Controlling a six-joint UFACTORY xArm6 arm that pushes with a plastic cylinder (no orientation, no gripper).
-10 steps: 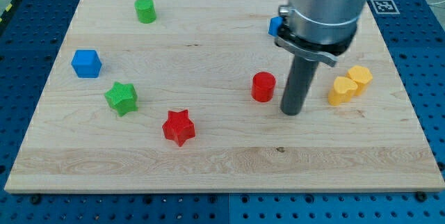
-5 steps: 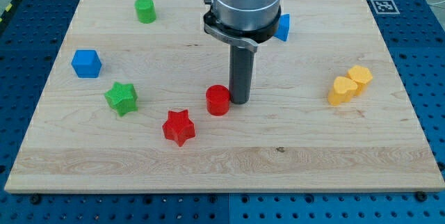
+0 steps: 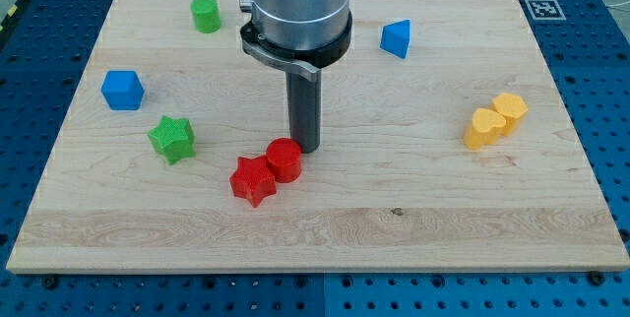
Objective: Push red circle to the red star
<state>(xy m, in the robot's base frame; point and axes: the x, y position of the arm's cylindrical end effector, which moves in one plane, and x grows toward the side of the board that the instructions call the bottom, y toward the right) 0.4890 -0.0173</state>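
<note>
On the wooden board [image 3: 325, 228] we list eight small blocks and one rod. Our arm carries no fingers or jaws, so there is no opening or closing to record; it ends in a dark rod whose lower end, my tip [image 3: 304, 148], stands just to the view's right of and slightly above the red circle [image 3: 283, 159], touching it or very nearly so. The red circle sits against the red star [image 3: 252, 179], on the star's upper right side, the two in contact. Nothing lies between them. Other items, none in the way of that pair: a green star [image 3: 172, 139] to the view's left of the red star, near but apart from it; a blue cube [image 3: 122, 90] farther left and higher; a green cylinder [image 3: 205, 14] near the view's top left; a blue triangular block [image 3: 396, 38] toward the top, right of the arm's grey housing [image 3: 297, 7]; and two yellow blocks at the view's right, a yellow heart [image 3: 483, 127] touching a yellow block [image 3: 510, 108] whose shape we cannot make out for certain. A black and white marker tag [image 3: 543, 8] sits just off the board's top right corner.
</note>
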